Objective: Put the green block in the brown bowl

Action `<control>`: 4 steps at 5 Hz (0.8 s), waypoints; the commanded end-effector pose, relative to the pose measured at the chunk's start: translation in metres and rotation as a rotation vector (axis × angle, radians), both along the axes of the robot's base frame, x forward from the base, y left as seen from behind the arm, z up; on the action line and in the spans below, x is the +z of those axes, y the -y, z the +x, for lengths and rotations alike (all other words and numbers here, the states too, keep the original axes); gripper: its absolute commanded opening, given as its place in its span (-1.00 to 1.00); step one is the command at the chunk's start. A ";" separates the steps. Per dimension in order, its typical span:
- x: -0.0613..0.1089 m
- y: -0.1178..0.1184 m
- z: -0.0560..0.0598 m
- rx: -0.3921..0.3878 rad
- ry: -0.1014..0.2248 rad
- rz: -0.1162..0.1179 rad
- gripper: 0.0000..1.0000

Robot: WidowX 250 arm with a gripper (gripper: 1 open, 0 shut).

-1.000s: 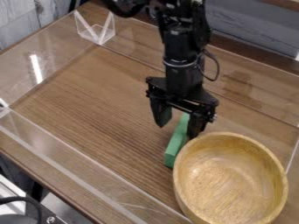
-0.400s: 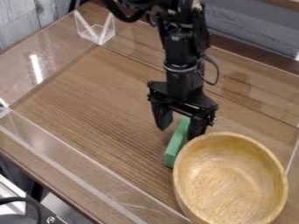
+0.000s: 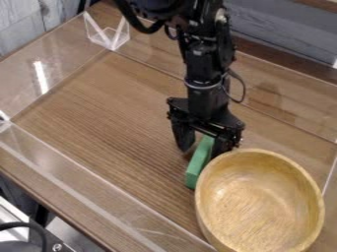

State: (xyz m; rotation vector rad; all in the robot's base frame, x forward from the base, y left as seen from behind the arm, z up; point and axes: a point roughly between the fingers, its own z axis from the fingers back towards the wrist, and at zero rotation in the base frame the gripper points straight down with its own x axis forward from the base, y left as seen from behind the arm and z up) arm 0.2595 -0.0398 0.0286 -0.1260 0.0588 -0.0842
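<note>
The green block [image 3: 198, 164] lies flat on the wooden table, its long side running toward the camera, right beside the left rim of the brown bowl [image 3: 259, 201]. My gripper [image 3: 204, 141] points straight down over the block's far end, its black fingers open and standing either side of that end. The block's upper tip is partly hidden behind the fingers. The bowl is a wide, shallow, light wooden dish at the lower right, with nothing in it.
A clear plastic wall [image 3: 79, 187] runs around the wooden table top [image 3: 105, 108]. A small clear stand [image 3: 108, 34] sits at the back left. A black cable hangs beside the arm [image 3: 200, 49].
The gripper has sunk a little toward the block's far end, staying open. Block and bowl have not moved.
</note>
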 end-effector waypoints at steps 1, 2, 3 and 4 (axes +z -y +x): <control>0.006 0.001 0.005 -0.009 0.032 -0.010 -1.00; 0.007 0.000 0.004 -0.008 0.027 -0.012 -1.00; 0.024 -0.002 0.002 -0.005 0.015 -0.014 -1.00; 0.043 -0.005 0.001 0.001 0.009 -0.017 -1.00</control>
